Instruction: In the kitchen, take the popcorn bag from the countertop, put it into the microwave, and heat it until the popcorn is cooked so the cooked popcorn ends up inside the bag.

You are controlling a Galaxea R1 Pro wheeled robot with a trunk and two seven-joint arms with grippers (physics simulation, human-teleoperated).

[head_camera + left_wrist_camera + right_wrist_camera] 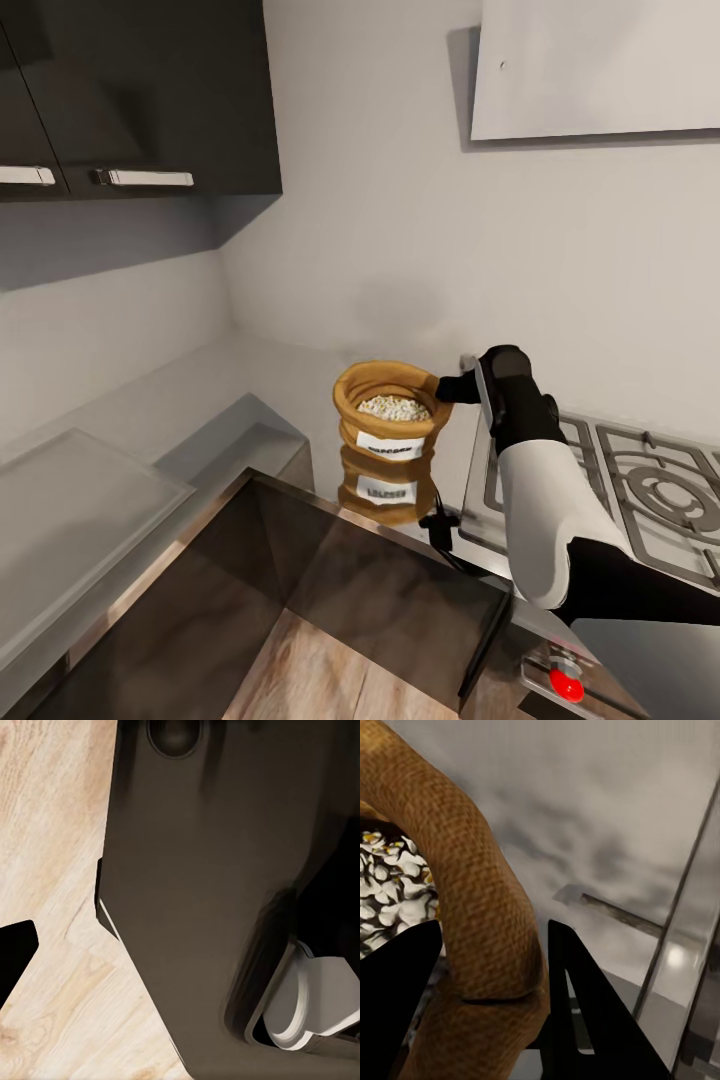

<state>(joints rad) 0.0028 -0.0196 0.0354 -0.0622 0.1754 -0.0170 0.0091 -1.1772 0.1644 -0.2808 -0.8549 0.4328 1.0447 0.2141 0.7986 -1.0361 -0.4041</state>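
You have one popcorn bag (392, 418) in front of you, standing upright with its mouth facing up, one heap of whitish popcorn (394, 407) showing inside it. It sits on the glossy grey countertop (120, 420), just left of the single steel gas hob (640, 490). Your right gripper (447, 388) is clenched on the bag's thick rolled rim (480, 915), one finger (394, 1005) inside the mouth and one outside. Your left gripper's jaw state cannot be told; its wrist camera looks at one dark panel (202, 885) over light wood flooring (52, 832).
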